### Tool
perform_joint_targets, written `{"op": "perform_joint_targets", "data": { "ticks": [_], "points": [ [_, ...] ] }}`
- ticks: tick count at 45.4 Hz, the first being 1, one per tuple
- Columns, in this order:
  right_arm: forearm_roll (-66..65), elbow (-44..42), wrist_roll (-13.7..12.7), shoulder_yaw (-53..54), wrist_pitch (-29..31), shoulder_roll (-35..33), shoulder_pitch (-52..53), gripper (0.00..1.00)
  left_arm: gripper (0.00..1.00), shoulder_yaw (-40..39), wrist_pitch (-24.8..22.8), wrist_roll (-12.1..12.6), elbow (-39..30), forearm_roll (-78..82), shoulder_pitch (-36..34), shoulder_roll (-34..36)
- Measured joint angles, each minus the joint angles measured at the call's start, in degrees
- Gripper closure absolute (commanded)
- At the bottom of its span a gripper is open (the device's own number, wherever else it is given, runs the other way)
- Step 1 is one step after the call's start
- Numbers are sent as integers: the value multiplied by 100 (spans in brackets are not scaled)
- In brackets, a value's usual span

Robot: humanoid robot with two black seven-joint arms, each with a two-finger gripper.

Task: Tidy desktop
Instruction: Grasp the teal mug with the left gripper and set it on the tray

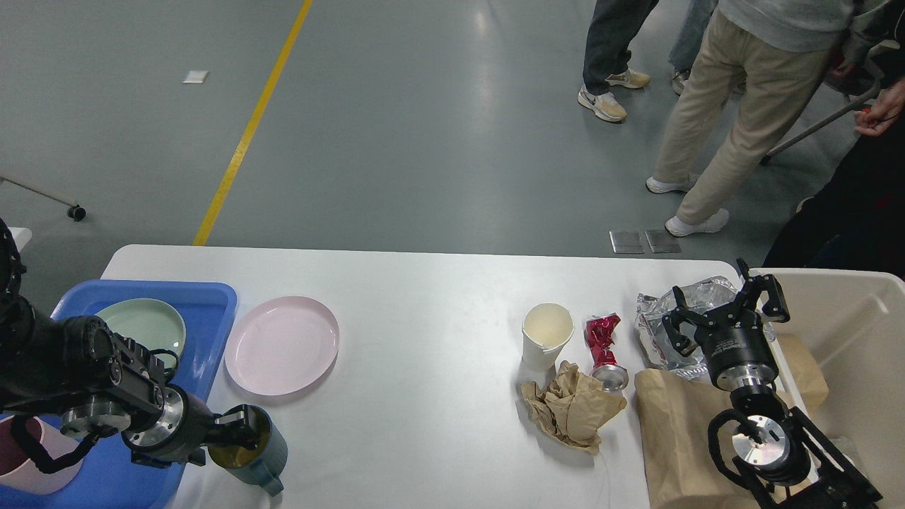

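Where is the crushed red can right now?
Head view, right half of the desktop: the crushed red can lies between the white paper cup and the silver foil wrapper.

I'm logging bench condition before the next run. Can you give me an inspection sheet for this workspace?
Surface: white desktop, no spills seen.
Job's things: pink plate, teal mug and white paper cup on the desktop; green plate and pink cup in the blue tray.
Clutter: crushed red can, crumpled brown paper, foil wrapper, brown paper bag; beige bin at right.
Grippers: left pincer at the mug's rim, one finger inside, grip unclear; right pincer open, empty.
Cables: black cable looped on left arm.
Surroundings: people standing nearby.
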Motion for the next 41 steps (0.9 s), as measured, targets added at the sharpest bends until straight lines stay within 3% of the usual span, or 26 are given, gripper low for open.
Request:
{"op": "perform_joint_targets", "data": {
  "ticks": [6,14,29,41],
  "points": [
    [0,0,0,0,0,0,0,0,100,-4,-74,177,1,0,25,-45],
    [3,0,0,0,0,0,0,0,100,-20,-199,443,1,49,42,-40],
    [3,0,0,0,0,0,0,0,100,-18,-767,464,-13,149,-134,14],
    [3,0,0,0,0,0,0,0,100,141,-1678,449,-228,167,-991,148]
  ]
}}
